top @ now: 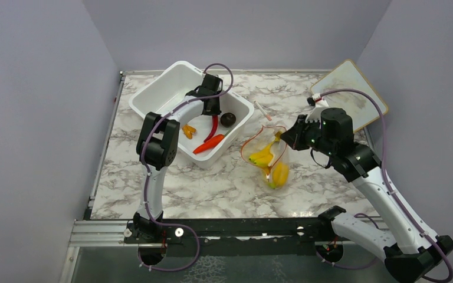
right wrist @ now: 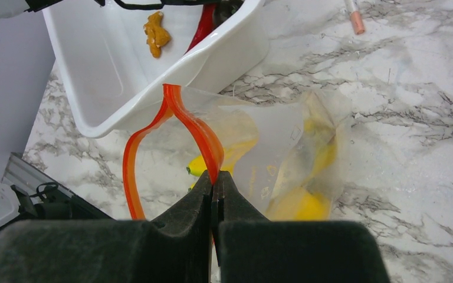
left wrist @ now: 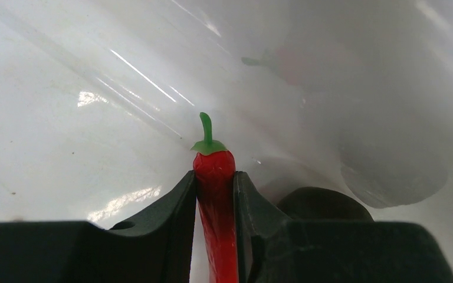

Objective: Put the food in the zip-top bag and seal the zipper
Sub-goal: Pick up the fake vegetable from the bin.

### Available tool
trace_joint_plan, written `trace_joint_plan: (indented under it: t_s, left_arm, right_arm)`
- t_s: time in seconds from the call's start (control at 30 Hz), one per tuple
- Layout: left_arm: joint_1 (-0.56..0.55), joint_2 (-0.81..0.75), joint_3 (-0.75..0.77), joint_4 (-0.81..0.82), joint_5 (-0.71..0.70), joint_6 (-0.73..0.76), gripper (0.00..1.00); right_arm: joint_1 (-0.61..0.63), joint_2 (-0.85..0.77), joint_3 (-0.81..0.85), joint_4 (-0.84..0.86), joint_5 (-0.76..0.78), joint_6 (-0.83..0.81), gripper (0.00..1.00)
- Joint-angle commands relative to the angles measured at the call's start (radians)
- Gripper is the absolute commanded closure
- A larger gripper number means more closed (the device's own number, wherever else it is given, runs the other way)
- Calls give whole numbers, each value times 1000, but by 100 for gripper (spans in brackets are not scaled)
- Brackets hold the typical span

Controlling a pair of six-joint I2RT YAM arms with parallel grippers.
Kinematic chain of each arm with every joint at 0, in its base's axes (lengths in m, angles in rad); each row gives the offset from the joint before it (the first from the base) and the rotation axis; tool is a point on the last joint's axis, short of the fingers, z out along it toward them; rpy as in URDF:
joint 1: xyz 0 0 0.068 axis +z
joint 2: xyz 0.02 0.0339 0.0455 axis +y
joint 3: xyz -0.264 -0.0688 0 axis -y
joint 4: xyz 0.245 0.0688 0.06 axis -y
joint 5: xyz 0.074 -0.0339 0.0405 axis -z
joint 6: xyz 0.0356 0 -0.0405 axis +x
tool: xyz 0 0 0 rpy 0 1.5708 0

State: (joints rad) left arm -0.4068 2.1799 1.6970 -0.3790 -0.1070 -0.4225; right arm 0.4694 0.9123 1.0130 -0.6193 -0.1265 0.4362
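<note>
Left wrist, glossy red chili (left wrist: 215, 215), slim, green-stemmed

Chili (top: 213, 127) and carrot (top: 208, 144) in tub (top: 156, 95), bag (top: 258, 143) to its right

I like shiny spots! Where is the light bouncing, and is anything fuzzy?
Left wrist view: bright glare streaks cross the white tub wall; the red chili is sharp, the tub behind it fuzzy. Right wrist view: the zip-top bag looks cloudy with soft shine, the marble table crisp. Top view: even light, only faint shadows.
</note>
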Motion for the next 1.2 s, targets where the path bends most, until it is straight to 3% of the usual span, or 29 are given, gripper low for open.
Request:
trace_joint_plan:
  t_s: [0.0, 0.3, 0.43, 0.63, 1.0, 1.17]
  left_arm:
    - [3, -114, -21, -8, -40, -14, 82]
    - [3, -261, -70, 0, -97, 16, 82]
    - [3, -347, -115, 46, -102, 26, 82]
    - [2, -489, -206, 108, -92, 23, 82]
    - [1, -758, -389, 228, 156, -95, 82]
    - [2, -865, -492, 383, 282, -237, 82]
  right_arm:
    - [-2, -17, 43, -35, 24, 58, 99]
    - [-2, -24, -55, -31, 47, 176, 99]
    - [-2, -2, -35, -13, 15, 101, 99]
    - [-2, 3, -56, 35, -42, 123, 99]
    - [-2, -21, -135, 76, -144, 271, 99]
    - [-2, -26, -154, 127, -174, 341, 99]
